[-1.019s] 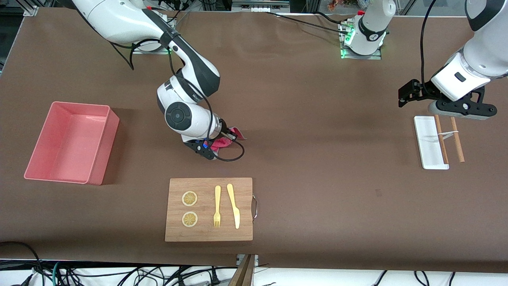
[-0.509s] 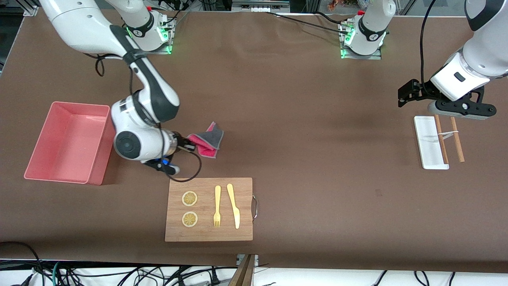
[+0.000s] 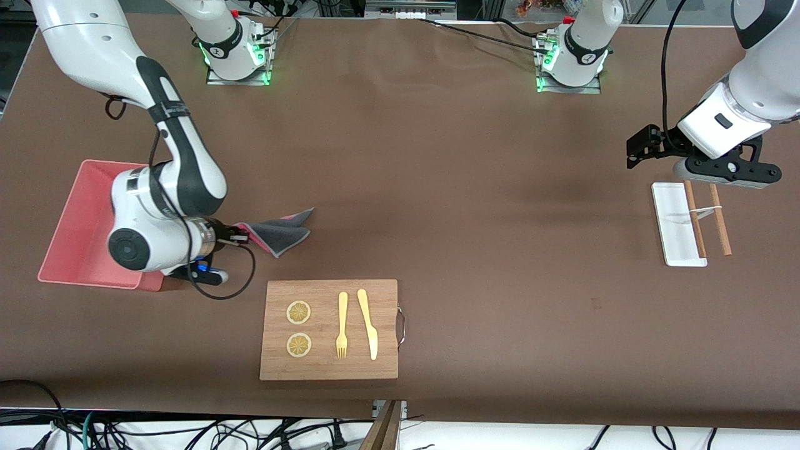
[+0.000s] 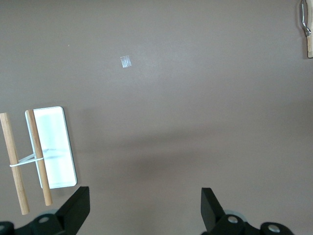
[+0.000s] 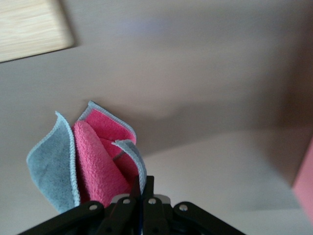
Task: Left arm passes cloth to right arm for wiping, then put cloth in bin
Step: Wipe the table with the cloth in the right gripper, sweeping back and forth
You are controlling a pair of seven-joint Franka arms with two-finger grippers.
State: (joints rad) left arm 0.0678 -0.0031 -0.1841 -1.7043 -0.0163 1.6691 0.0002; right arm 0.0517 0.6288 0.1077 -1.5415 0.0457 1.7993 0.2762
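Front view: my right gripper (image 3: 240, 234) pinches the grey-and-crimson soft cloth (image 3: 278, 232) beside the salmon-pink plastic bin (image 3: 81, 231); my left gripper (image 3: 644, 150) waits, jaws spread.

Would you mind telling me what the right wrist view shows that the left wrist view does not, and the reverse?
Only the right wrist view shows the cloth, pinched in the shut right pincer, with a wall of the bin at its edge. Only the left wrist view shows the white tray, the two wooden sticks lying partly across it, and the open left pincer hanging over bare table. Both share the brown table and an edge of the cutting board.
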